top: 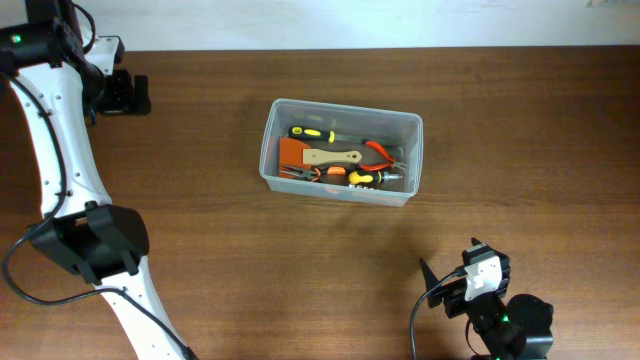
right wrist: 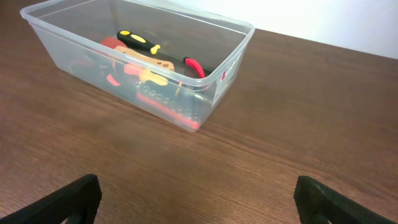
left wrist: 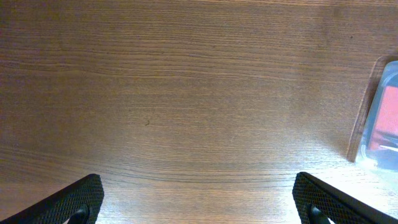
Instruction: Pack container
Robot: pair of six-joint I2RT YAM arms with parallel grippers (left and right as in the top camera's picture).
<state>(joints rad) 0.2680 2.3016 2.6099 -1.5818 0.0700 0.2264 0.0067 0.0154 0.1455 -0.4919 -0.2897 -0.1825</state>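
The clear plastic container (top: pixel 412 160) stands in the middle of the table. It holds several hand tools: a yellow-and-black screwdriver (top: pixel 310 132), a wooden-handled scraper (top: pixel 332 157) and red-handled pliers (top: pixel 380 152). My left gripper (top: pixel 128 94) is at the far left of the table, well away from the container, open and empty. In the left wrist view (left wrist: pixel 199 205) only the container's edge (left wrist: pixel 375 106) shows at the right. My right gripper (top: pixel 447 287) is near the front edge, open and empty. In the right wrist view (right wrist: pixel 199 199) it faces the container (right wrist: pixel 238 42) from a distance.
The brown wooden table (top: pixel 200 220) spreads around the container. The left arm's white links (top: pixel 60 150) run along the left side, with a black joint (top: pixel 95 240) at the front left. A pale wall (right wrist: pixel 348 18) lies beyond the table's far edge.
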